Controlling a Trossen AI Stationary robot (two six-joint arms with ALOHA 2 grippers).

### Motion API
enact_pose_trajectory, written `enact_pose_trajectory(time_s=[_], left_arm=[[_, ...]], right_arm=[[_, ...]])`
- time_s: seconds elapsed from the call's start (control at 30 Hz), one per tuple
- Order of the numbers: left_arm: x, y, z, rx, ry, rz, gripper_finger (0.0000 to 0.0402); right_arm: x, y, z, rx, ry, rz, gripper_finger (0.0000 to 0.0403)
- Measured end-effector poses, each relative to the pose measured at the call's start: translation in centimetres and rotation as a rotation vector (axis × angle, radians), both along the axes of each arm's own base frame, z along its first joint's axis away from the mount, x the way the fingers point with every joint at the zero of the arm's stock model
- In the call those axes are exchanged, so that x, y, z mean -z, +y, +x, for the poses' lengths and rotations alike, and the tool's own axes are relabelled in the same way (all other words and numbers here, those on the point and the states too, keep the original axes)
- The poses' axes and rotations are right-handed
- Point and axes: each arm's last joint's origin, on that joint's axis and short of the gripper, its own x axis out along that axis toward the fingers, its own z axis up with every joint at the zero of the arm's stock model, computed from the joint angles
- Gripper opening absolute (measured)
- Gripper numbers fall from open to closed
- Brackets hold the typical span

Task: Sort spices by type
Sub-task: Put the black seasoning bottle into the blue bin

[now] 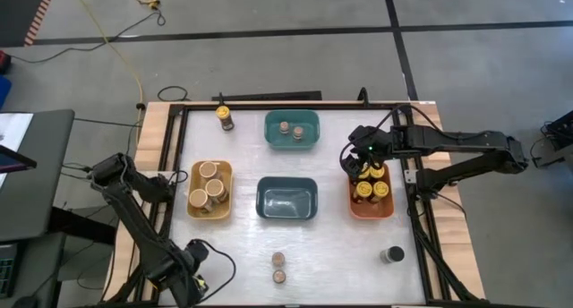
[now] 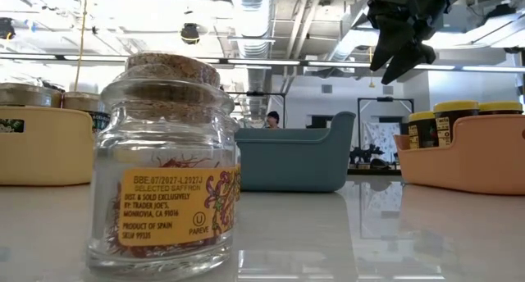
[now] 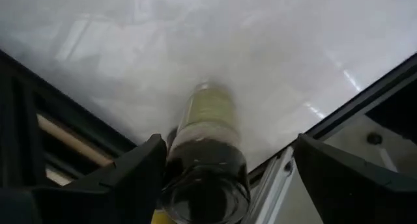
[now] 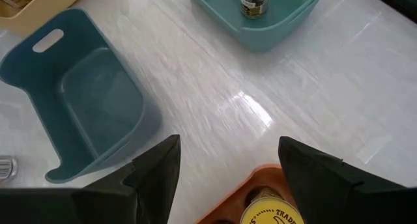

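My left gripper (image 1: pixel 193 274) hangs open, pointing down, over the table's near left corner. A dark-lidded spice jar (image 3: pixel 207 162) with a pale label stands between its fingers. My right gripper (image 1: pixel 360 158) is open and empty above the far left corner of the orange bin (image 1: pixel 387 211), over yellow-lidded jars (image 1: pixel 372 190). Two cork-topped jars (image 1: pixel 279 267) stand near the front edge; one (image 2: pixel 168 163) fills the low view. A dark-lidded jar (image 1: pixel 391 254) stands at the near right and a yellow-lidded jar (image 1: pixel 224 117) at the far left. My left gripper comes at the dark-lidded jar from above, with one finger (image 3: pixel 140 175) close against the side of the jar's lid (image 3: pixel 179 185). Whether that finger touches it I cannot tell. The other finger (image 3: pixel 339 178) stands well clear of the jar.
A yellow bin (image 1: pixel 192 175) holds wide tan-topped jars. A teal bin (image 1: pixel 309 120) at the back holds two small jars. A dark blue bin (image 1: pixel 286 184) sits mid-table. A black frame (image 1: pixel 421 245) runs along the table's edges, close to my left gripper.
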Motion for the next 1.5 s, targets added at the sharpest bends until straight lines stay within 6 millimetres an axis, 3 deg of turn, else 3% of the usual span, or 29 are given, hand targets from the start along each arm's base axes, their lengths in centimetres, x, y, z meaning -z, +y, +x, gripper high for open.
enact_pose_trajectory(time_s=[0.57, 1.03, 1.27, 1.5], left_arm=[[0.0, -1.3, -1.8, -0.054, 0.003, -0.013, 0.0311], [-0.1, -1.5, -1.6, -0.053, -0.006, -0.031, 0.0197], [-0.7, -0.5, 0.5, -0.122, -0.008, -0.058, 0.0197], [-5.2, 2.7, 3.9, -0.039, -0.09, 0.035, 0.0197]], right_arm=[[0.0, 0.0, 0.0, 0.0, -0.002, 0.0, 0.0285], [0.0, 0.0, 0.0, 0.0, -0.002, 0.0, 0.0285], [0.0, 0.0, 0.0, -0.001, -0.002, 0.0, 0.0285], [0.0, 0.0, 0.0, -0.001, -0.003, 0.0, 0.0285]])
